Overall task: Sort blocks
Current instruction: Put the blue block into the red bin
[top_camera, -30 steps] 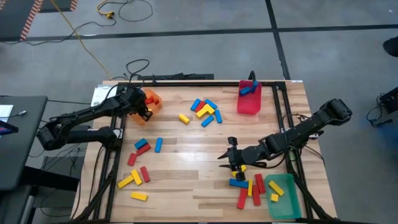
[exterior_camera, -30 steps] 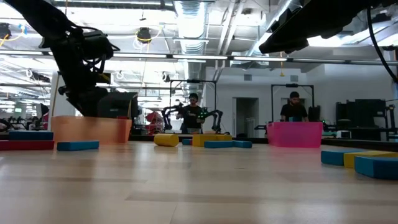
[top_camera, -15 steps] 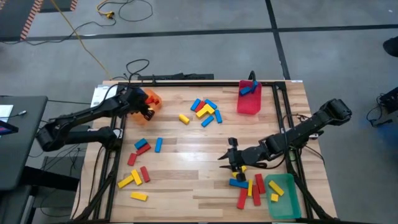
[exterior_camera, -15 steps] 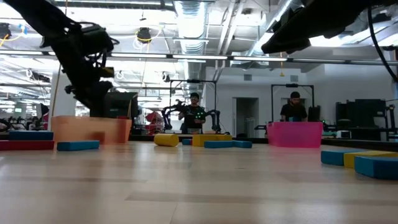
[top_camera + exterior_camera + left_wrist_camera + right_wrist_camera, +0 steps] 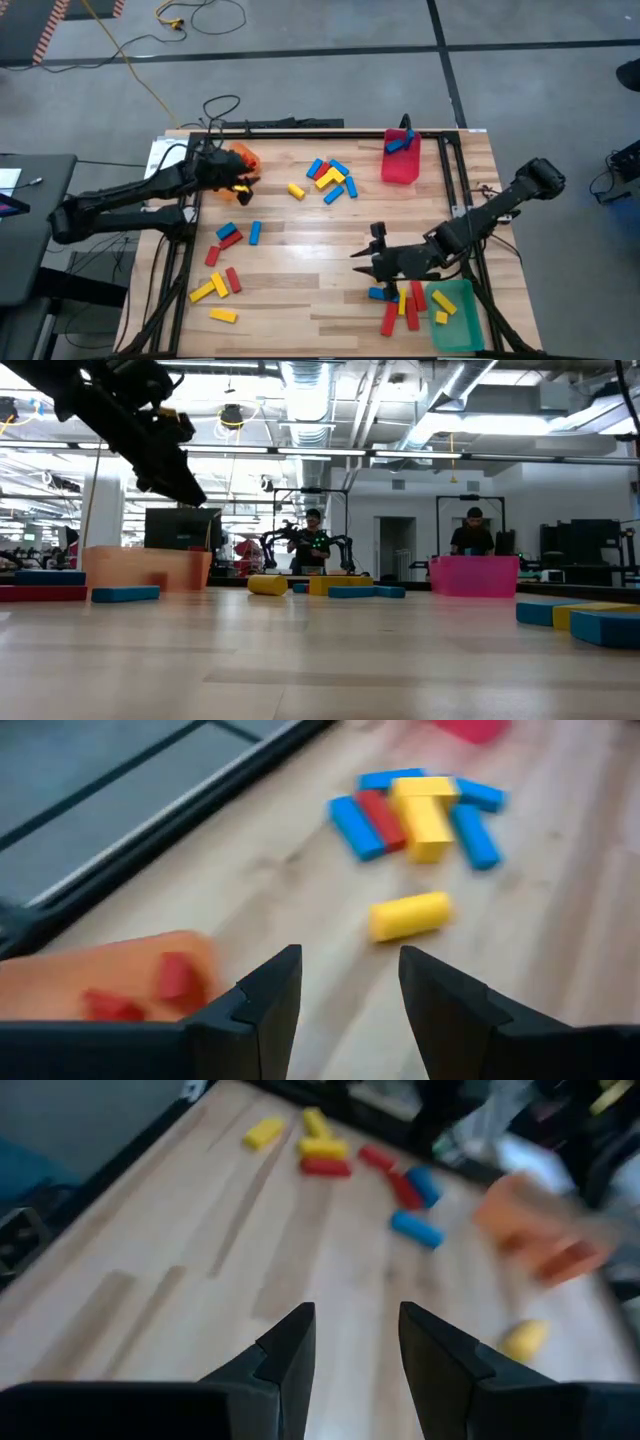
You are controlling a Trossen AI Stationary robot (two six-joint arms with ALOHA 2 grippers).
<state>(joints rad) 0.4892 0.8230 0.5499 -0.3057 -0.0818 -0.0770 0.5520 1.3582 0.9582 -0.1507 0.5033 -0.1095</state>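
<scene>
Left gripper hangs just beside the orange bin at the table's far left; fingers parted, nothing between them. Red pieces already lie in that bin, so presumably it takes red blocks. The lone yellow block lies ahead of the fingers, the central mixed cluster beyond. Right gripper hangs high near the green bin, fingers parted and empty; the red, blue and yellow blocks lie just beside it, toward that bin, likely its next pickings.
</scene>
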